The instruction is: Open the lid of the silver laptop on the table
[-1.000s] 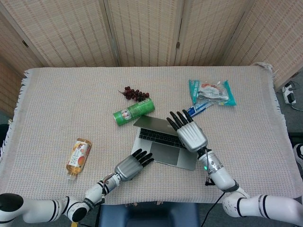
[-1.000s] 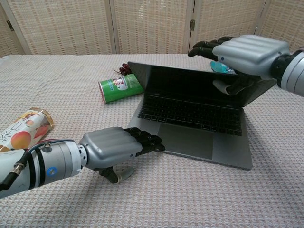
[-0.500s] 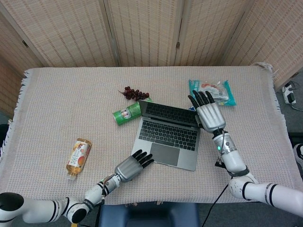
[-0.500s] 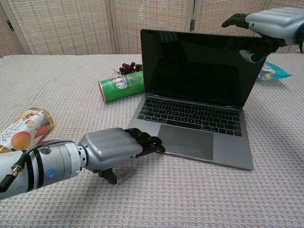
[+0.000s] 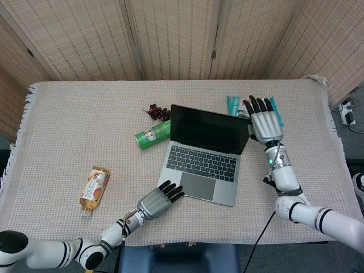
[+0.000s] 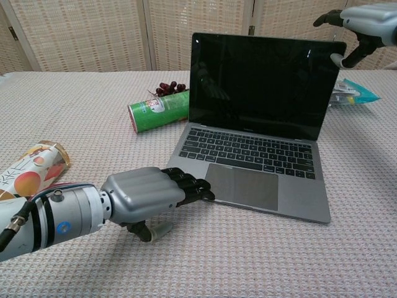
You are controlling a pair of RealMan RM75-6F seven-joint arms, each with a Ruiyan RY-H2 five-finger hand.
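The silver laptop [image 5: 200, 170] stands with its lid up and its dark screen [image 6: 263, 87] nearly upright, facing me. My left hand [image 6: 146, 195] lies palm down at the front left corner of the base, and its fingertips [image 5: 173, 189] rest on the palm rest beside the trackpad. My right hand [image 5: 265, 120] hovers at the lid's upper right corner with fingers spread. Its thumb [image 6: 340, 59] is right by the lid's edge; I cannot tell whether it touches. Neither hand holds anything.
A green can [image 5: 152, 135] lies on its side left of the laptop, with dark grapes [image 5: 157, 110] behind it. A teal snack bag [image 6: 353, 92] lies behind the right hand. A juice bottle [image 5: 94, 189] lies at the front left.
The lid has swung from about half raised to nearly upright. My right hand rose and moved back and to the right with the lid's top corner. The left hand has stayed in place.
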